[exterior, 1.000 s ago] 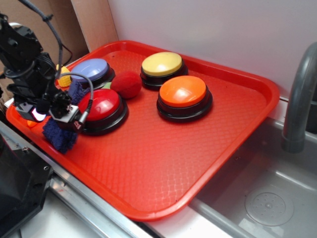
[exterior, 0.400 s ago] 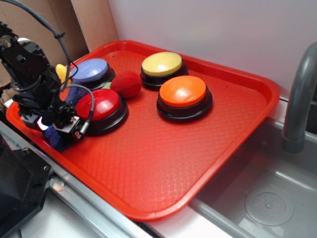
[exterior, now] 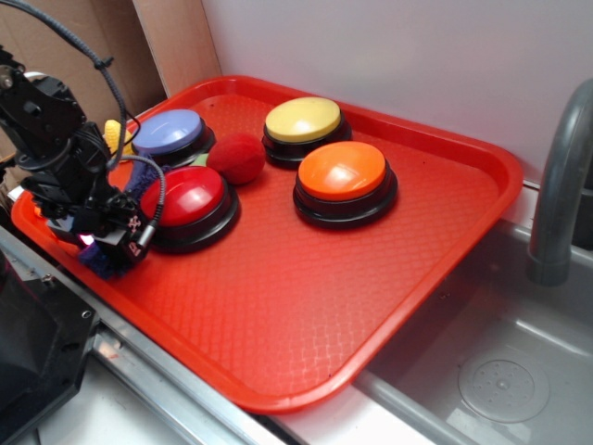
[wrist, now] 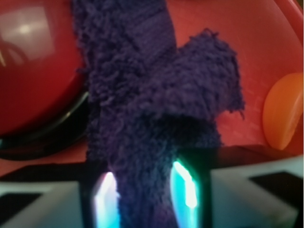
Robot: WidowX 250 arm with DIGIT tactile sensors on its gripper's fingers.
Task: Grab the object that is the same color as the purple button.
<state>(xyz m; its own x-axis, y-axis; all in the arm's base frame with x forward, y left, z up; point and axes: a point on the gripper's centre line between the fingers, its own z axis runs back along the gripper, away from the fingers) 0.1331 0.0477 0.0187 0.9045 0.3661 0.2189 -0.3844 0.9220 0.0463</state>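
The object, a dark navy-purple fuzzy rag [wrist: 142, 104], lies on the red tray [exterior: 278, 306] at its front left corner, beside the red button [exterior: 185, 195]. My gripper [exterior: 102, 250] is down over it. In the wrist view the rag runs between the two glowing fingertips of the gripper [wrist: 145, 190] and looks pinched narrow there. From outside, only a bit of the rag [exterior: 104, 263] shows under the gripper. The purple button [exterior: 169, 130], lavender-blue dome on a black base, stands behind the red one.
A red fuzzy ball [exterior: 239, 158], a yellow button [exterior: 303, 119] and an orange button [exterior: 341, 171] sit further back on the tray. A small orange thing [wrist: 285, 111] lies left of the rag. A grey sink [exterior: 500, 371] and faucet [exterior: 561, 185] are to the right.
The gripper has come down towards the tray over the rag. Far less of the rag shows beneath it from outside than a second ago.
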